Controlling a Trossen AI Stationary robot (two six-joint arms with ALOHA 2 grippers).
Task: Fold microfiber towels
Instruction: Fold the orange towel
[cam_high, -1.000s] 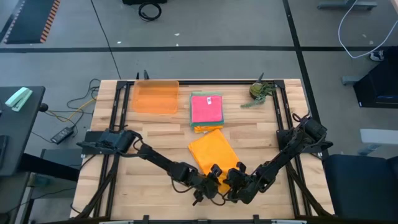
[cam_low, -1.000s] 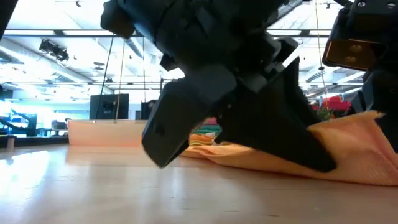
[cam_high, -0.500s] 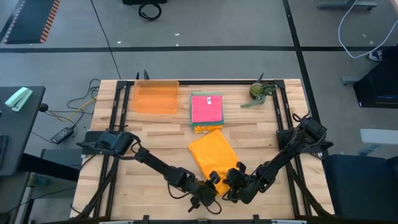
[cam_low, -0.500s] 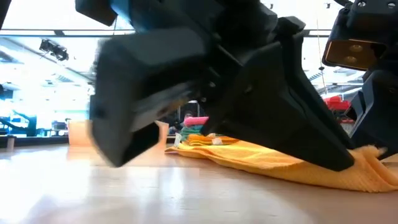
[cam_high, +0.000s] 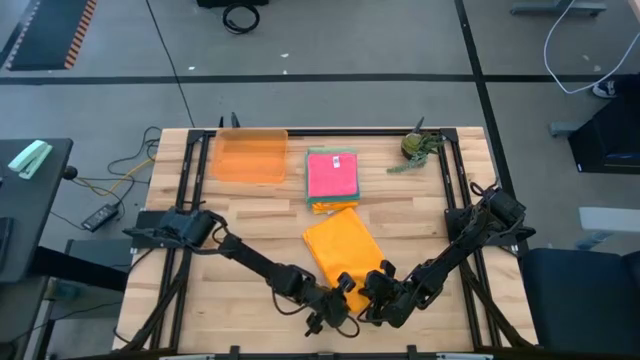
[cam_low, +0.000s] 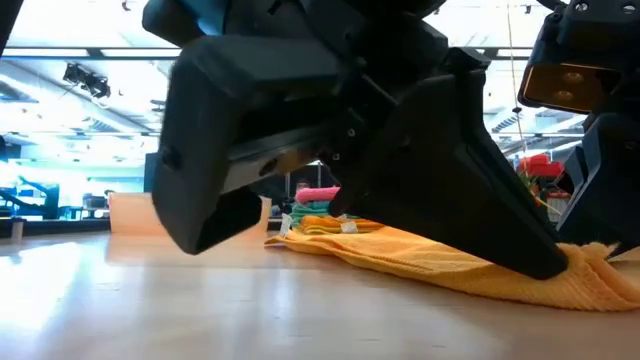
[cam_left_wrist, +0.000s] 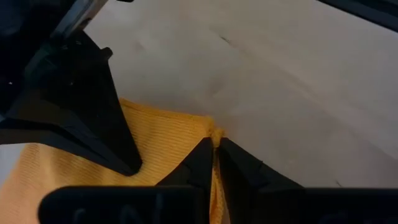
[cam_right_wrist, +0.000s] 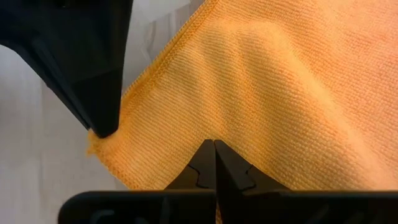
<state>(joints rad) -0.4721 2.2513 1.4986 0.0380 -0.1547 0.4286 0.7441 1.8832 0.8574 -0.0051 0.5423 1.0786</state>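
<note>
An orange-yellow towel (cam_high: 340, 248) lies spread on the table's near middle; it also shows in the low view (cam_low: 440, 265). Both grippers are at its near end. My left gripper (cam_high: 335, 310) is shut on the towel's near corner (cam_left_wrist: 216, 134). My right gripper (cam_high: 375, 298) is shut on the towel close beside it, a little to the right. A stack of folded towels with a pink one on top (cam_high: 332, 176) lies at the far middle. My left gripper pinches the towel's near corner (cam_left_wrist: 213, 132) between its two fingertips, only the tip of the corner showing past them. The rest of the towel lies on the table behind it. My right gripper pinches the towel a little inside its near edge (cam_right_wrist: 217, 134), where the cloth rises in a small ridge. How many layers it has, I cannot tell. The cloth around it lies slack on the table.
A translucent orange tray (cam_high: 250, 155) stands at the far left, also in the low view (cam_low: 130, 212). A small green object (cam_high: 418, 147) lies at the far right. Bare wood shows left and right of the towel.
My left gripper has gone a little toward the table's near edge and turned. The towel's near end, held raised a second ago, has come down and now lies low by the table; its far part has stayed in place.
</note>
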